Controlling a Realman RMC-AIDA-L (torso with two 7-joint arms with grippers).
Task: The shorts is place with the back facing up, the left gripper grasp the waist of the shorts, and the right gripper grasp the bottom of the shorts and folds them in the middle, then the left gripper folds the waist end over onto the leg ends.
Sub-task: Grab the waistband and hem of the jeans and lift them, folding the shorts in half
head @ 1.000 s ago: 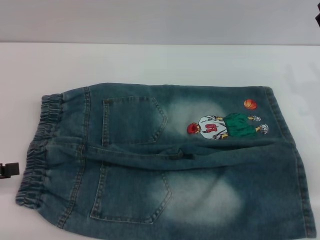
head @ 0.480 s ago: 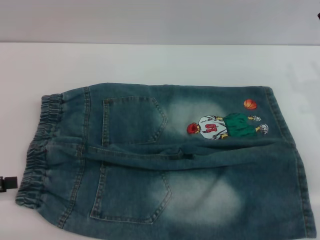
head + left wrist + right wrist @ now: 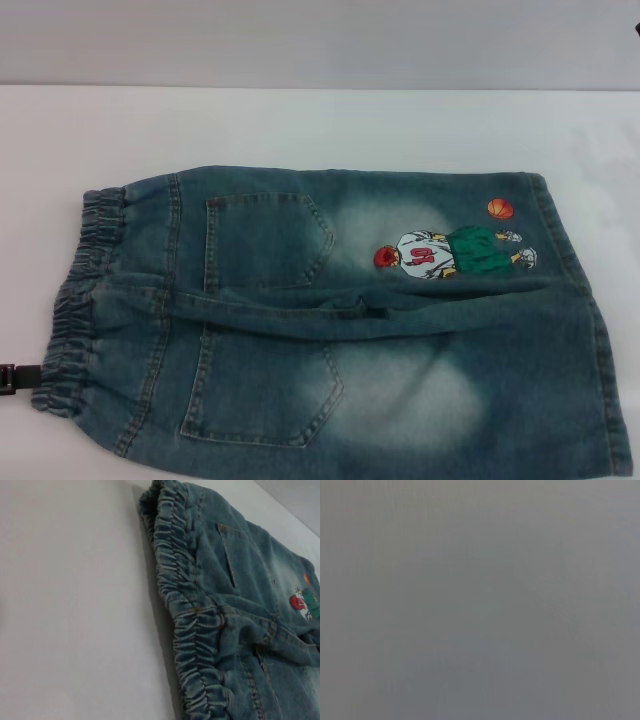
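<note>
Left gripper [image 3: 18,379]: only a black tip shows at the lower left edge of the head view, just beside the waist [image 3: 75,300]; finger spread cannot be told. Shorts [image 3: 330,320] lie flat, back up, on the white table [image 3: 300,125], filling the frame's centre and lower part. Two back pockets centre-left. Basketball-player patch [image 3: 455,250] at right, near the leg ends [image 3: 575,300]; jersey number not legible.
</note>
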